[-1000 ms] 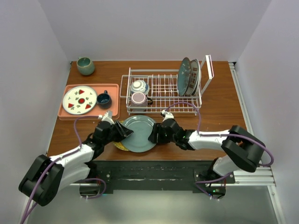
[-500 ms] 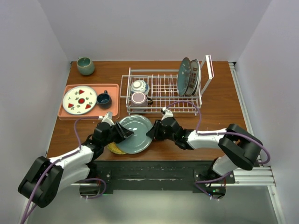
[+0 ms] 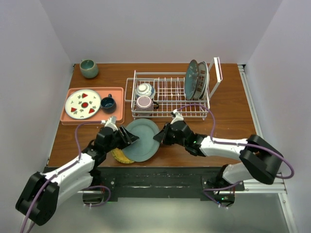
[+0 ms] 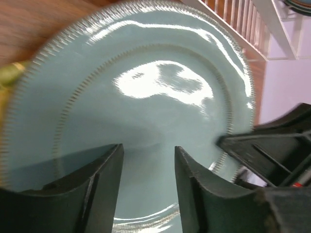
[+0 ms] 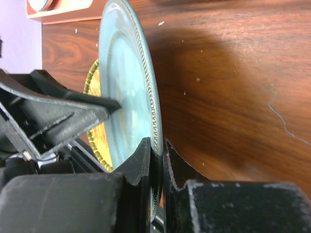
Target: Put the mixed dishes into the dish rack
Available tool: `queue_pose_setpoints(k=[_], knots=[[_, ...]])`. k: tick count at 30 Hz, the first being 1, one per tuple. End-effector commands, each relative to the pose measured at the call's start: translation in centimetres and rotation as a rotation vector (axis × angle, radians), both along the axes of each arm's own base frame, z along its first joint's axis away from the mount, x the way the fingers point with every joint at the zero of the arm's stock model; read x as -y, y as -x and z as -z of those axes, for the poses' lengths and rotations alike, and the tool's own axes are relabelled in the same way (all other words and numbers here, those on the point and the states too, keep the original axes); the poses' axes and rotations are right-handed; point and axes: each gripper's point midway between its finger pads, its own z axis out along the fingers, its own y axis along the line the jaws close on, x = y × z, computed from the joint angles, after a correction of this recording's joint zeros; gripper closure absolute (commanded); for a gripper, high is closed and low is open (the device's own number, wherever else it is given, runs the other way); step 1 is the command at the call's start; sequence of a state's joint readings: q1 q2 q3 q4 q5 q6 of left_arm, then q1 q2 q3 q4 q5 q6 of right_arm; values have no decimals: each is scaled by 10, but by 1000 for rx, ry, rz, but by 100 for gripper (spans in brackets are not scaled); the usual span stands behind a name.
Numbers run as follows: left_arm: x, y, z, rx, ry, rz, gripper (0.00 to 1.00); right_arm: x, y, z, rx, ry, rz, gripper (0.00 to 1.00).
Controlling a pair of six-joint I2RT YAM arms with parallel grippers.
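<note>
**Grippers.** The right gripper (image 5: 156,145) is clamped on the rim of the plain teal plate (image 3: 141,140), with one finger on each face. The left gripper (image 4: 148,148) has its jaws apart and grips nothing. In the right wrist view, one of its fingers lies against the plate's face.

**Task item.** The teal plate is just in front of the dish rack (image 3: 167,94), tilted. A yellow plate (image 3: 119,155) lies flat beneath its left part.

**Change.** One second ago the teal plate lay flatter and rounder to the overhead camera. It also hid more of the yellow plate. Everything in the rack is unmoved.

**Rack contents.** A small blue-and-white patterned bowl (image 3: 145,90) and a pinkish mug (image 3: 144,102) sit at the rack's left end. Two plates (image 3: 197,80) stand on edge at its right end. Any print on them is too small to read.

**Left of the rack.** A salmon-pink tray (image 3: 116,116) carries a white plate with red fruit marks (image 3: 82,104) and a dark blue cup (image 3: 108,103). A grey-green cup (image 3: 89,68) stands beyond the tray, left of the rack's far corner.

**Surface and room.** The table (image 3: 228,111) is dark brown wood grain, with pale specks and a thin scratch seen from the right wrist. Plain pale walls (image 3: 155,29) close in three sides.
</note>
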State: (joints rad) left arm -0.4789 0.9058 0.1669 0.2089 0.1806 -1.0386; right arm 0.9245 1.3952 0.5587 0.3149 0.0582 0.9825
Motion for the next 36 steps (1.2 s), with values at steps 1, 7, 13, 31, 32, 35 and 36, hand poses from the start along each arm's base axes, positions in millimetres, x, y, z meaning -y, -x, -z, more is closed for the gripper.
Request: queue_pose_setpoints(k=[1, 7, 13, 31, 32, 35, 36], knots=[[-25, 5, 5, -46, -204, -17, 42, 11, 12, -17, 48, 87, -86, 100], [-41, -16, -53, 81, -318, -51, 29, -3, 10, -84, 121, 10, -128, 100], [-55, -22, -88, 154, -365, -108, 18, 4, 5, -127, 211, 32, -129, 100], [-78, -22, -108, 202, -424, -192, 9, 88, -48, -285, 586, 199, 256, 100], [-77, -22, -107, 200, -424, -190, 9, 96, -53, -291, 606, 232, 292, 100], [-77, -22, -105, 197, -426, -187, 9, 121, -70, -310, 649, 334, 447, 100], [-77, -22, -105, 197, -426, -187, 9, 128, -74, -314, 656, 364, 490, 100]])
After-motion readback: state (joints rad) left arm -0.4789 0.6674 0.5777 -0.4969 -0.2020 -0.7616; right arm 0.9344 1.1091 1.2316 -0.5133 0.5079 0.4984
